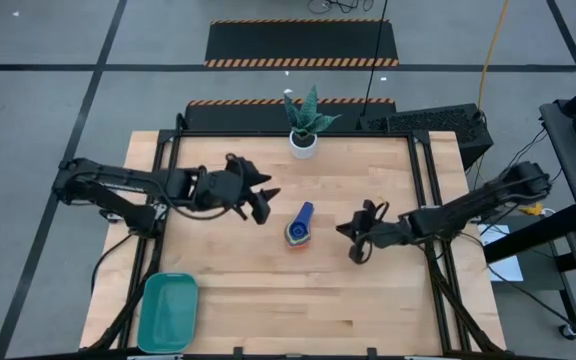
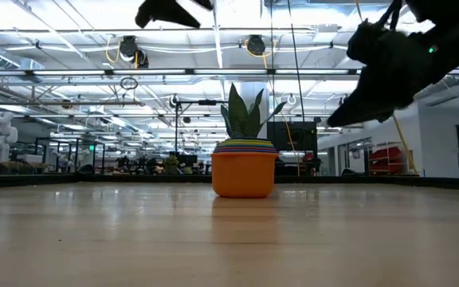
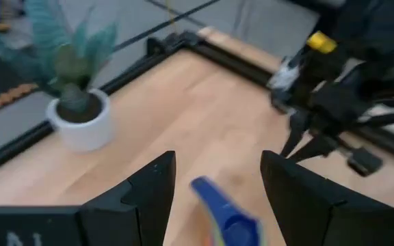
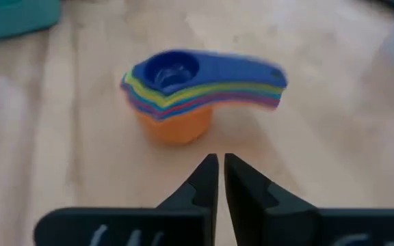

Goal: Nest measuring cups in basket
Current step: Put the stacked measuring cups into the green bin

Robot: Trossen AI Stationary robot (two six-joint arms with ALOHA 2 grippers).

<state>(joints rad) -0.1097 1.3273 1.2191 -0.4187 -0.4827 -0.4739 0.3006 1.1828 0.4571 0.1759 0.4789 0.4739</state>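
Jaws apart on left gripper [image 1: 264, 205], together on right gripper [image 1: 356, 240] — both empty. Cups [image 1: 299, 227] nested mid-table, not yet in basket [image 1: 166, 311].

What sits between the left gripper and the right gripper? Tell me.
The nested measuring cups stand on the table between the left gripper and right gripper, clearest in the high view; neither touches them.

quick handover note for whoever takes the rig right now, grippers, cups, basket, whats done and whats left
Left gripper: jaws open, empty, raised beside the cups.
Right gripper: jaws shut, empty, on the cups' other side.
Measuring cups: nested in one stack at mid-table, orange outermost, blue on top.
Basket: near the left front corner, nothing in it.
Done: nesting. Left: move the stack into the basket.
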